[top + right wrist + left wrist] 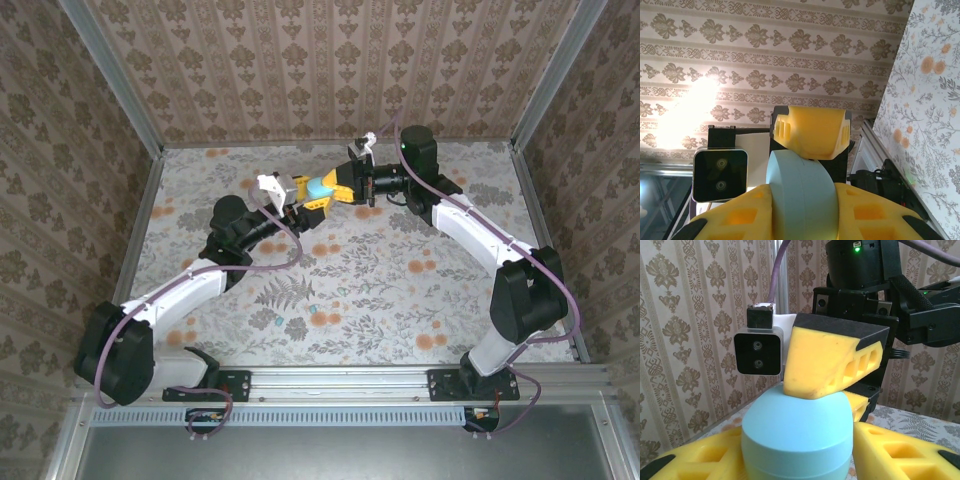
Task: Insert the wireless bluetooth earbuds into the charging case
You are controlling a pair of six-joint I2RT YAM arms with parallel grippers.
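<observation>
Case (795, 430) tight in right gripper (336, 186)

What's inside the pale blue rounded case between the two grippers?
Nothing shows: the pale blue plastic case looks shut, its contents covered. The right gripper's yellow finger presses its top.

Pale blue case (321, 186), orange-flowered table (400, 290), brown damask walls (300, 70)

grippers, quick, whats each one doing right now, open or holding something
left gripper: half open around the light blue charging case
right gripper: closed on the same case, from the opposite side
</observation>
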